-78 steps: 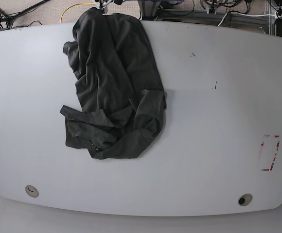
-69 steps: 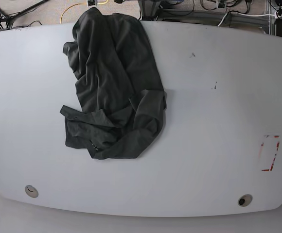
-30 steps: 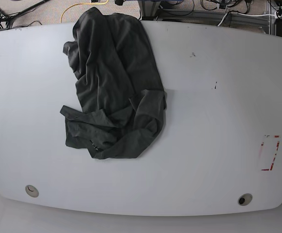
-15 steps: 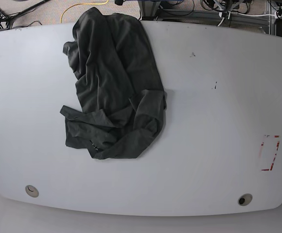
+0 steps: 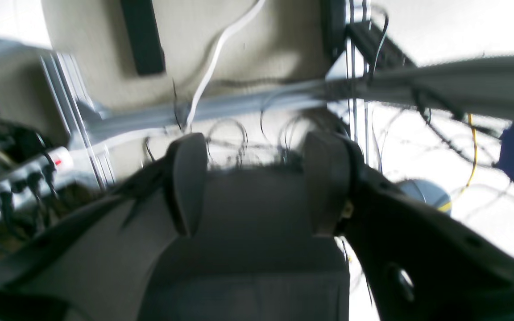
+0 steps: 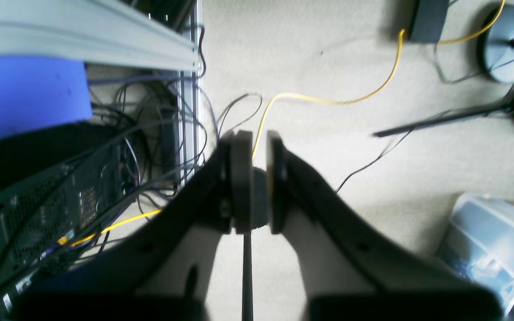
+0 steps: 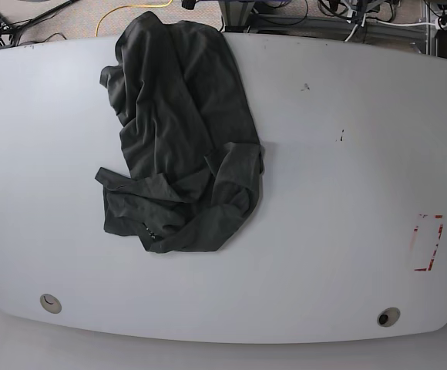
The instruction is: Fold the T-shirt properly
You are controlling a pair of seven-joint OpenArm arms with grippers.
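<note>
The dark charcoal T-shirt (image 7: 181, 131) lies crumpled in a long heap on the left half of the white table (image 7: 347, 193). Its top end reaches the far edge and a bunched sleeve sticks out at the lower left. Only the tip of my left gripper shows in the base view. In the left wrist view my left gripper (image 5: 257, 178) is open with nothing between its fingers, blurred over floor and cables. My right gripper (image 6: 258, 178) is shut on nothing above carpet and a yellow cable (image 6: 328, 100). The shirt appears in neither wrist view.
A red rectangular mark (image 7: 428, 243) sits near the table's right edge. Two round holes (image 7: 50, 303) (image 7: 388, 317) lie near the front edge. Cables and equipment frames (image 7: 324, 15) crowd the floor beyond the far edge.
The T-shirt has not moved. A small dark part that showed at the top edge above the shirt in the earliest frame is gone.
</note>
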